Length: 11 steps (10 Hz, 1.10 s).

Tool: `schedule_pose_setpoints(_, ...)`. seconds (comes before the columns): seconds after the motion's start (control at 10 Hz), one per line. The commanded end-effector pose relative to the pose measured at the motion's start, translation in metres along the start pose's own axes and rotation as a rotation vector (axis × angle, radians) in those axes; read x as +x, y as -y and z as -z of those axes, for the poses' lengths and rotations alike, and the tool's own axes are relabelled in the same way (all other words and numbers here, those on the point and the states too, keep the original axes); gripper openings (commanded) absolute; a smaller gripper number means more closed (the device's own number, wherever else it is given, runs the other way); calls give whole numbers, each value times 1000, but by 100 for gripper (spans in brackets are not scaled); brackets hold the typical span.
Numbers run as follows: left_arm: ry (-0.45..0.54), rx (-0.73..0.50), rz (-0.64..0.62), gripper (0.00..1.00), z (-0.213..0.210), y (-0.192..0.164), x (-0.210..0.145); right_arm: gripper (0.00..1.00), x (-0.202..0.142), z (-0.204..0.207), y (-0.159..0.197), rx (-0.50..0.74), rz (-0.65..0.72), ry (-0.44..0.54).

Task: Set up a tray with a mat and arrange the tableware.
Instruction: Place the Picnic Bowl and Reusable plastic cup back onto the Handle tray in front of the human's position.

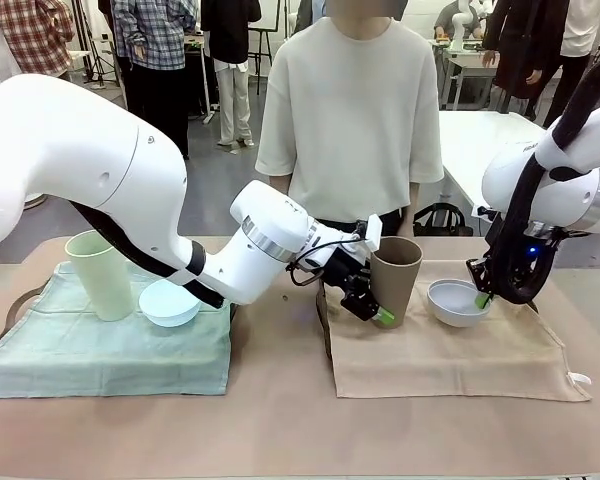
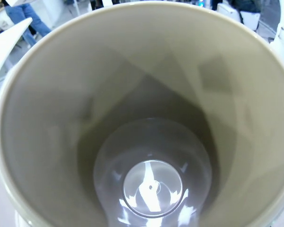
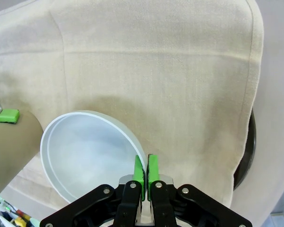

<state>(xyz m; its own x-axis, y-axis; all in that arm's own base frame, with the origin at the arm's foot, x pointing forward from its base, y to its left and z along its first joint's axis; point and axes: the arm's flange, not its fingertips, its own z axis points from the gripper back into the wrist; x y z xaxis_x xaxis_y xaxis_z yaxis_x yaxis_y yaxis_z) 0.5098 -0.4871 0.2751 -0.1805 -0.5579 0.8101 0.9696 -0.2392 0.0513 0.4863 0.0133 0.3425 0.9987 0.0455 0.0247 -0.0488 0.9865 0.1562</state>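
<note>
Beige mat (image 1: 450,350) on the right of the table (image 1: 280,420) carries the brown cup (image 1: 395,280), upright at its far left, and the white bowl (image 1: 458,302) just right of it. Left gripper (image 1: 365,305) reaches across the middle and stands at the cup's base, one green pad (image 1: 385,317) against the near wall; whether its fingers clamp the cup cannot be told. Right gripper (image 3: 146,174) meets the bowl's rim (image 3: 132,142), its green fingers (image 3: 153,172) nearly pressed together on that thin edge. Pale green mat (image 1: 105,345) on the left bears the green cup (image 1: 100,275), upright, with the light blue bowl (image 1: 170,303) just right of it. A person (image 1: 348,110) stands at the far side.
</note>
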Motion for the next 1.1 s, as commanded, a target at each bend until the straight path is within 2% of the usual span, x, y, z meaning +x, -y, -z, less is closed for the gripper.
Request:
schedule_pose_setpoints(0.0, -15, 3, 8, 94, 5, -4, 1, 24, 4, 7, 2, 7, -20, 19)
schedule_pose_setpoints(0.1, -18, 12, 11, 100, 4, -2, 5, 64, 1, 6, 3, 5, -34, 19)
schedule_pose_setpoints(0.2, -30, 1, 9, 100, 0, -1, 5, 83, 0, 2, 3, -26, -21, 26)
schedule_pose_setpoints(0.3, -61, -1, -7, 100, -3, 2, 4, 84, -7, -4, 1, -68, -29, 39)
schedule_pose_setpoints(0.4, -76, 1, -32, 100, -11, 1, 2, 37, -10, -9, -2, -89, -39, 56)
schedule_pose_setpoints(0.5, -94, 8, -46, 100, -18, 3, 1, 100, -16, -15, -2, -96, -57, 59)
schedule_pose_setpoints(0.6, -115, -5, -62, 100, -29, 7, 3, 57, -21, -24, -1, -103, -65, 66)
schedule_pose_setpoints(0.7, -129, 1, -76, 100, -41, 11, 6, 100, -27, -34, 4, -109, -71, 71)
schedule_pose_setpoints(0.8, -139, -5, -97, 100, -54, 14, 9, 62, -31, -43, 6, -129, -93, 76)
schedule_pose_setpoints(1.0, -209, -21, -182, 100, -82, 25, 30, 62, -40, -63, 11, -139, -96, 67)
